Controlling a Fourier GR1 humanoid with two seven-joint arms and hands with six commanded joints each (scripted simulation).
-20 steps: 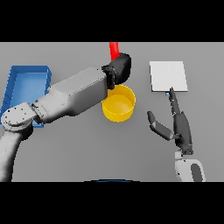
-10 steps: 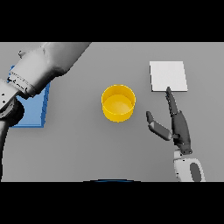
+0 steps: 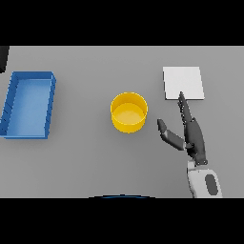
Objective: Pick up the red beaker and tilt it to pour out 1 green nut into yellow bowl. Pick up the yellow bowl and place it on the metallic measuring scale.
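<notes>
The grey table [image 3: 86,162] fills the view, and the largest thing on it is a blue tray [image 3: 9,107] at the left, an open rectangular box with low walls. Next in size is the metallic scale [image 3: 183,82], a flat pale square at the upper right. The yellow bowl [image 3: 128,112] stands upright near the middle of the table, well apart from the tray and nearer to the scale, though not touching it. It is too small to tell whether a nut lies inside, and the red beaker does not show. The right hand [image 3: 193,136] rests between the bowl and the scale, with straight fingers [image 3: 183,106] stretched so their tips overlap the scale's lower edge, and its thumb [image 3: 169,134] spread out toward the bowl; it holds nothing. A dark shape at the far left edge may be the left arm, but I cannot tell, and the left hand itself is out of sight. The bowl looks light, stiff and smooth-walled, so it could slip in a loose hold; I judge the safest grip is across the rim nearest the right hand, thumb on one face of the wall and fingers on the other, keeping it level on its way to the scale.
</notes>
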